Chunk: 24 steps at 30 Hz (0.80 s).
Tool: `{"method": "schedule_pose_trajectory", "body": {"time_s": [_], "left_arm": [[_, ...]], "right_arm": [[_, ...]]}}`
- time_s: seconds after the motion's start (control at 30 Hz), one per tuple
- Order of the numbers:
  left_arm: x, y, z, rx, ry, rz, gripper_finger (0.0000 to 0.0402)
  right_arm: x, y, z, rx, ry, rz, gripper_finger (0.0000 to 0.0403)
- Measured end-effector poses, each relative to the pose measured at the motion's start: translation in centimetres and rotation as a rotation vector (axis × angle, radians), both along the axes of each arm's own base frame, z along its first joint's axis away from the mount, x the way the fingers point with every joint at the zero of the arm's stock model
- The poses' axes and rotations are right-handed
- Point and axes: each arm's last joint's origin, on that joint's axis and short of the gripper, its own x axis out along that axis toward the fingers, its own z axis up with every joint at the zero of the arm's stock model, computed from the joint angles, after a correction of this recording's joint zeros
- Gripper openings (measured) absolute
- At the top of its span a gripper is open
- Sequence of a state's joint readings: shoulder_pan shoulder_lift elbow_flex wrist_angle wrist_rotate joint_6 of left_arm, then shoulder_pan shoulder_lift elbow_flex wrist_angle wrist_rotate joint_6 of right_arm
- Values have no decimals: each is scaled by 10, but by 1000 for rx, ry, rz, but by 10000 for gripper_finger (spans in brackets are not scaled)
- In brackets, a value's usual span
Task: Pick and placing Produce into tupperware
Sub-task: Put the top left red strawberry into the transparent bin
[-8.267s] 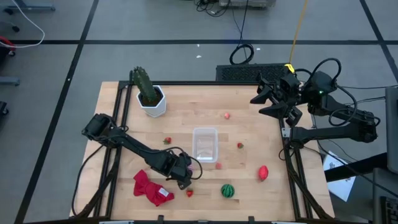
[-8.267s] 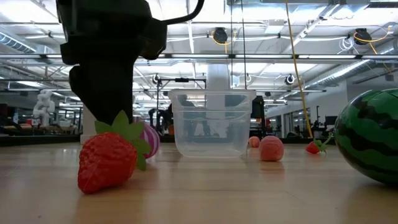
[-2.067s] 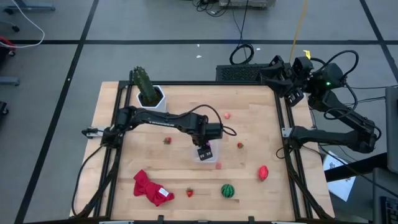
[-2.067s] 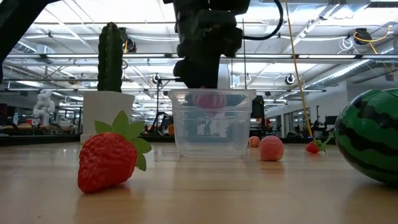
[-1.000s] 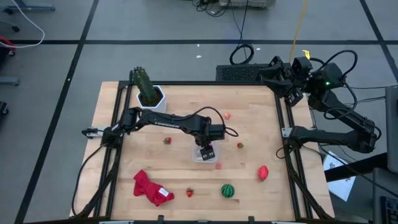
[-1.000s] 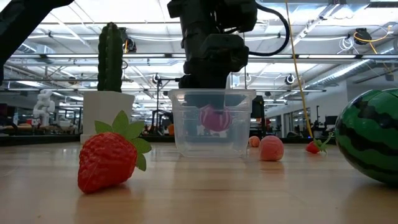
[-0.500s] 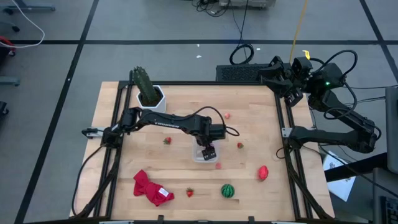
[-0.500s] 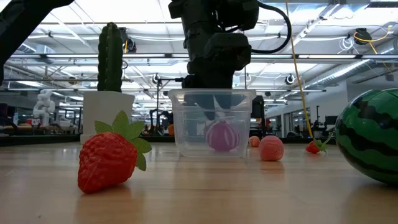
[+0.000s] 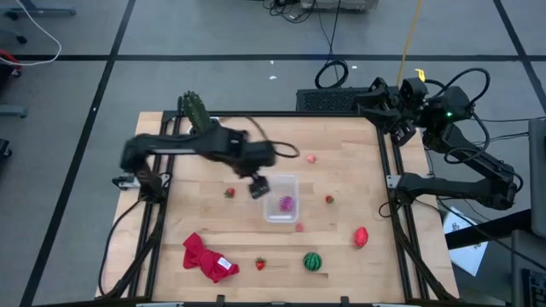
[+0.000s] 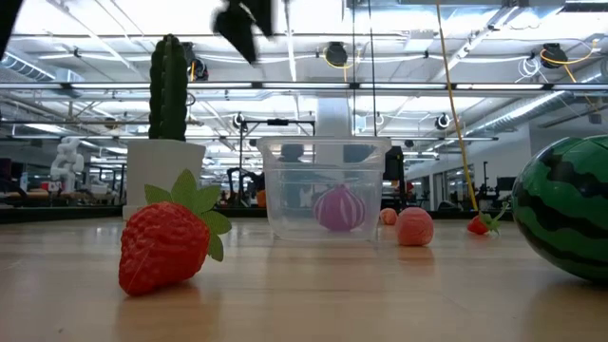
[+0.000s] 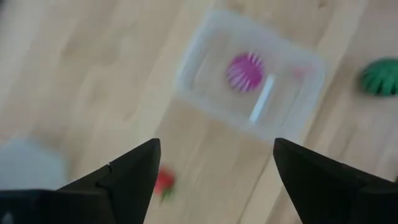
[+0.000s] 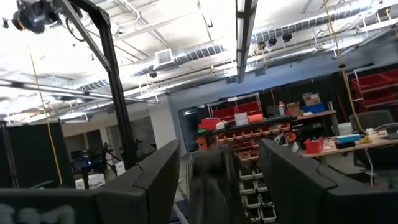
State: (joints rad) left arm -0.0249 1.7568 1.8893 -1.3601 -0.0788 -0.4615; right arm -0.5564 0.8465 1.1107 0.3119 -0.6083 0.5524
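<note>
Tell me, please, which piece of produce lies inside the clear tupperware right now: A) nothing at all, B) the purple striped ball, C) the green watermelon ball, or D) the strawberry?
B: the purple striped ball rests on the floor of the tupperware, while the watermelon ball and strawberry lie outside it on the table.

Parted fingers (image 12: pixel 155 180) (red bins (image 12: pixel 239 119) beyond)

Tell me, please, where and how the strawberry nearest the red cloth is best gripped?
Probably straight from above: the strawberry lies on its side on open table, apart from the red cloth and watermelon ball. Close the fingers across its plump red body, not the leafy green cap.
</note>
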Motion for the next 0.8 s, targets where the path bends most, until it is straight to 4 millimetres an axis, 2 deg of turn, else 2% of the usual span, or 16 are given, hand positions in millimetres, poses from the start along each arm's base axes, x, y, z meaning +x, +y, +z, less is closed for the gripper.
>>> {"method": "schedule_pose_trajectory", "body": {"time_s": [0.07, 0.13, 0.23, 0.37, 0.47, 0.6, 0.8], "left_arm": [[-22, -8, 12, 35, 43, 56, 319], [-36, -16, 14, 67, 105, 131, 319], [-35, -32, 7, 57, 105, 198, 317], [-28, -49, -22, -28, 128, 313, 315], [-33, -51, -51, -34, 236, 547, 319], [-45, -55, -71, -11, 291, 806, 323], [-35, -56, -98, -68, 191, 903, 324]], "right_arm": [[0, 0, 0, 25, 1, 15, 210], [0, 1, 1, 26, 2, 46, 210], [-1, 3, 1, 28, 6, 83, 210], [-2, 4, 2, 23, 9, 100, 210], [-4, 5, 2, 19, 6, 100, 210], [-5, 5, 3, 15, 3, 101, 210], [-5, 6, 3, -6, -1, 93, 210]]}}
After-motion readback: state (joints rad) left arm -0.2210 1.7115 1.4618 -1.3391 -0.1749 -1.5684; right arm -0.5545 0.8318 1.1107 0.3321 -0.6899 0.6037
